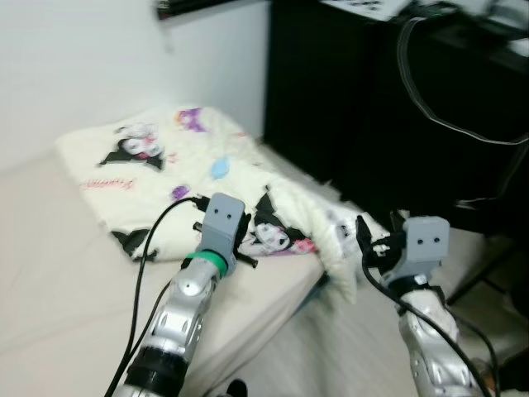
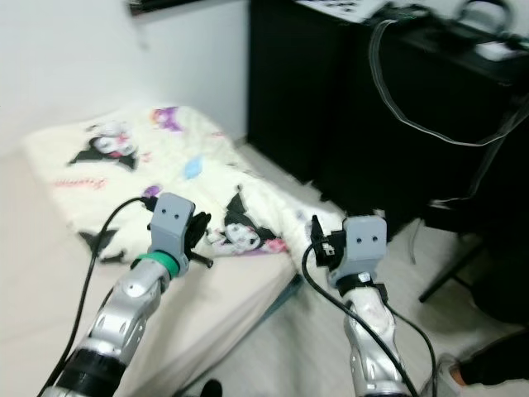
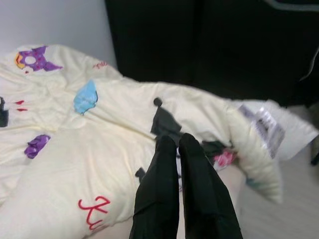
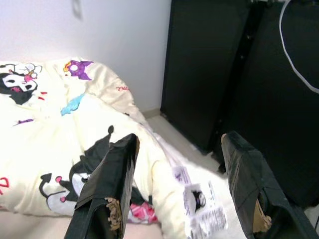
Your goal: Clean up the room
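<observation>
A cream blanket [image 1: 198, 178] printed with cartoon figures lies crumpled on the bed [image 1: 50, 273], one corner drooping over the bed's edge toward the floor. My left gripper [image 3: 179, 142] hovers just over the blanket's near edge, its fingers [image 3: 162, 169] pressed together and holding nothing. My right gripper [image 4: 177, 144] is raised off the bed's edge, beside the drooping corner, and stands open with the blanket's white care label [image 4: 202, 206] in sight beyond its fingers [image 4: 112, 174].
A tall black cabinet [image 1: 331, 91] stands right beside the bed, with a black desk and hanging cables [image 1: 430, 91] further right. A white wall [image 1: 91, 58] backs the bed. A black stand leg [image 2: 450, 269] rests on the pale floor [image 1: 331, 347].
</observation>
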Motion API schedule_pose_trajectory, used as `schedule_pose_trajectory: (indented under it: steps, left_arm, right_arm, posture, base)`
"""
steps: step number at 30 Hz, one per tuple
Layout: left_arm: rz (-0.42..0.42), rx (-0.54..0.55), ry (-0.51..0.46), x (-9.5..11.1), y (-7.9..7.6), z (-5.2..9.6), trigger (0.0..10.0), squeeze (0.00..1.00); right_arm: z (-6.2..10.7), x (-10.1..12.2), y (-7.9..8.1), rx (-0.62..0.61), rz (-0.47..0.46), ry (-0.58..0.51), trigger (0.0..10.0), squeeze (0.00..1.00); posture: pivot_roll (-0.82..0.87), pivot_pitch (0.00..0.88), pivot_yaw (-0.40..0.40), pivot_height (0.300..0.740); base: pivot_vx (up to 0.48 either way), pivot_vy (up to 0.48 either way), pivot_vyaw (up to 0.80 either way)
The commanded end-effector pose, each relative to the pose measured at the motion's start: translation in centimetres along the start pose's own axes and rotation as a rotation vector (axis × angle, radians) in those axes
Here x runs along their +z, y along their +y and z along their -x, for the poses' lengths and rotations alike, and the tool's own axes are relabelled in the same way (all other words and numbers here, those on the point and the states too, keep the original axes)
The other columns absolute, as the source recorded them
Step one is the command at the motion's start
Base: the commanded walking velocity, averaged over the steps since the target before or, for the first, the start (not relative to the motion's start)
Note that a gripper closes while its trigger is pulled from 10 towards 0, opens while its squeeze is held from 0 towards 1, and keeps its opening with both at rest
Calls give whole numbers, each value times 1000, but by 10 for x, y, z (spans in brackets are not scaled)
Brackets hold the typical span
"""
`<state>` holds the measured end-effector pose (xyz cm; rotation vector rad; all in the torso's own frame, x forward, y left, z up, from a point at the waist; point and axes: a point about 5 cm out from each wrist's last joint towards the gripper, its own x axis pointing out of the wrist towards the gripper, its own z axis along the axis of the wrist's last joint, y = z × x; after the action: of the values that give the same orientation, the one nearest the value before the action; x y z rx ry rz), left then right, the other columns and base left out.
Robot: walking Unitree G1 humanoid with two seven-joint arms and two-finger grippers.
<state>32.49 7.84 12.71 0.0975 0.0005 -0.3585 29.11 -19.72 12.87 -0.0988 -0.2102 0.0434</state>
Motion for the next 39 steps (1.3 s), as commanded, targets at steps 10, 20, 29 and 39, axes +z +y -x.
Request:
schedule_pose_trajectory:
  steps: [10,20,29,39]
  left_arm:
    - [-12,-10,20,-5,0,2,10000,0]
    - [-11,-19,14,-4,-2,3,10000,0]
    - [-10,-17,10,-4,-2,4,10000,0]
    - [-11,-19,7,-3,-2,4,10000,0]
  right_arm:
    - [4,-2,4,-8,-76,-6,10000,0]
    - [4,-2,4,-11,-75,-3,10000,0]
    - [4,-3,4,-11,-75,-3,10000,0]
    - [4,-1,2,-18,-80,-10,10000,0]
  posture:
    - [-109,86,19,740]
    - [-109,86,19,740]
    - [-109,86,19,740]
    - [-108,92,22,740]
  base:
    - [0,0,156]
    - [-122,0,0]
    - [-349,0,0]
    - [-222,0,408]
